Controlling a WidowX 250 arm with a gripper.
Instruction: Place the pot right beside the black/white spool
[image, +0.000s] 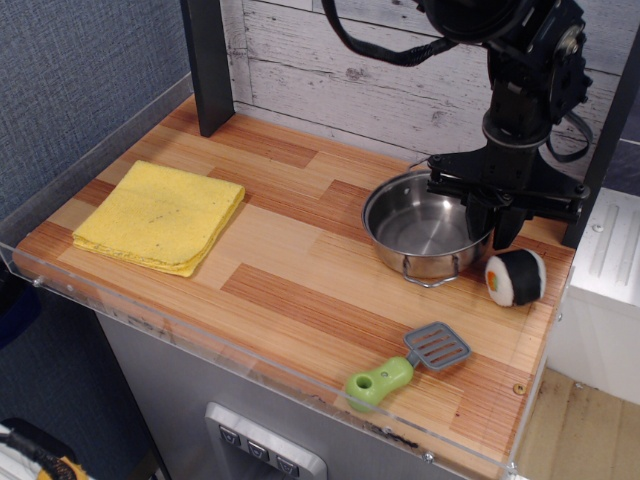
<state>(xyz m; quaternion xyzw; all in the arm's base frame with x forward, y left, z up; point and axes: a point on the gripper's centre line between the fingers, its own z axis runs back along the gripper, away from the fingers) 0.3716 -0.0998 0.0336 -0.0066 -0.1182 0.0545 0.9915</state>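
pot: small round shiny stainless-steel pot (422, 232) with thin wire loop handles, sits toward the worktop's right edge, looks to be resting on the wood, one handle facing the front edge
spool: soft black/white sushi-roll spool (515, 277) with orange-green end, just beside the pot's right side, near the right edge; cannot tell if they touch or a thin gap remains
gripper: black gripper (487, 212) at the pot's right rim, jaws look pinched on the rim wall, partly hidden by the arm
worktop: striped wooden worktop (300, 270) with clear plastic rim
step: release; judged nearly done
how: spread jaws slowly, lift straight up, avoid dragging the rim or nudging the spool, it would roll
others: folded yellow cloth (160, 215) left side; green-handled grey spatula (408, 364) front edge, both well apart
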